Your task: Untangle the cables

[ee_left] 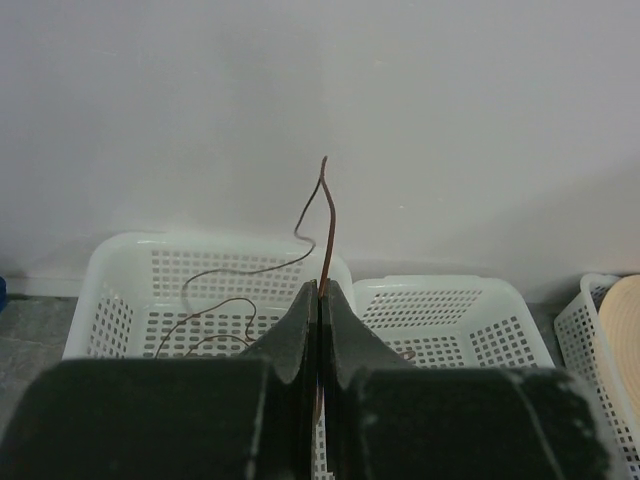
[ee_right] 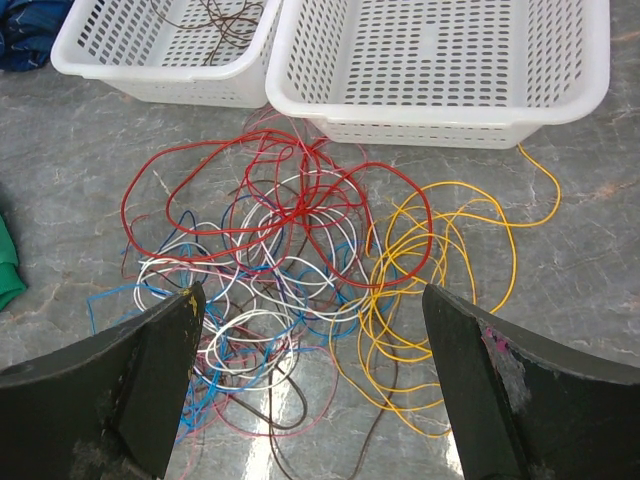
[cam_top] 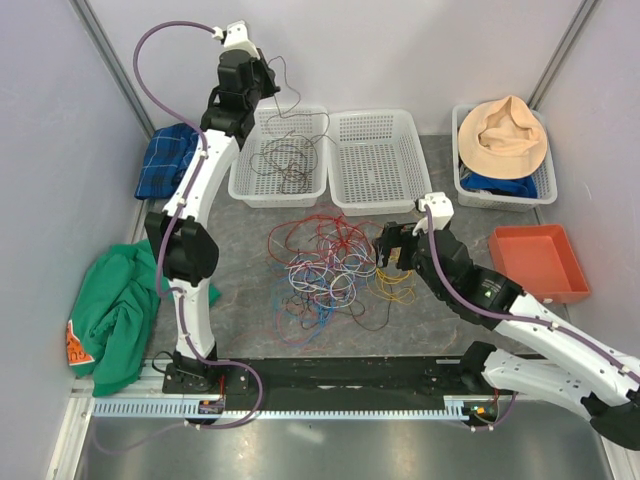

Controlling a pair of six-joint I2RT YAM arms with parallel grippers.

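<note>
A tangle of thin cables (cam_top: 325, 265) lies on the grey table, red, white, blue, pink, brown and yellow; it also shows in the right wrist view (ee_right: 300, 260). My left gripper (cam_top: 268, 80) is raised above the left white basket (cam_top: 243, 180) and is shut on a dark brown cable (ee_left: 326, 215), whose end sticks up past the fingertips while the rest hangs into the basket (ee_left: 110, 300). My right gripper (cam_top: 397, 248) is wide open and empty, hovering over the right side of the tangle, above the yellow loops (ee_right: 440, 260).
A second white basket (cam_top: 372, 160) stands beside the first. A third basket with a tan hat (cam_top: 505, 135) is back right, an orange tray (cam_top: 538, 262) at right. Blue cloth (cam_top: 165, 160) and green cloth (cam_top: 115, 305) lie at left.
</note>
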